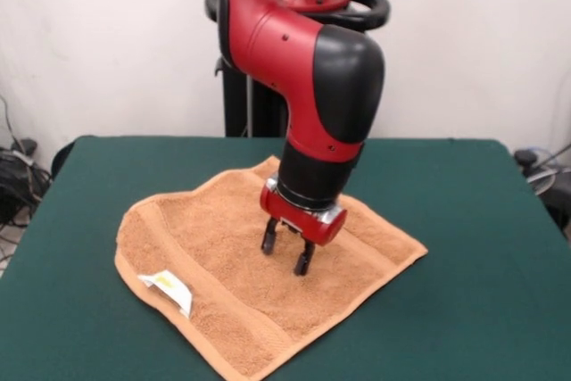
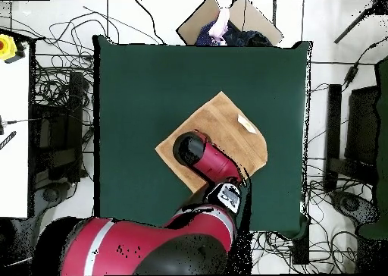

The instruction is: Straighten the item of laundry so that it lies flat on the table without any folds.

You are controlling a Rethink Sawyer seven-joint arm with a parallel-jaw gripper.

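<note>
The orange-tan towel (image 1: 232,256) lies spread on the green table (image 1: 464,247), turned like a diamond. Its white label (image 1: 169,287) sits near the front left edge. The left corner looks rounded, with a low ridge along the border band there. My gripper (image 1: 285,258) points down over the towel's middle, open and empty. Its fingertips (image 1: 303,267) are close to the cloth; I cannot tell whether they touch. In the overhead view the arm covers the gripper and part of the towel (image 2: 223,121); the label (image 2: 245,123) and table (image 2: 144,83) show.
The robot's pedestal (image 1: 245,95) stands behind the table's far edge. Cables and equipment (image 2: 57,136) lie on the floor around the table. A cardboard box (image 2: 198,23) and what look like clothes in it show beyond the table's top edge in the overhead view.
</note>
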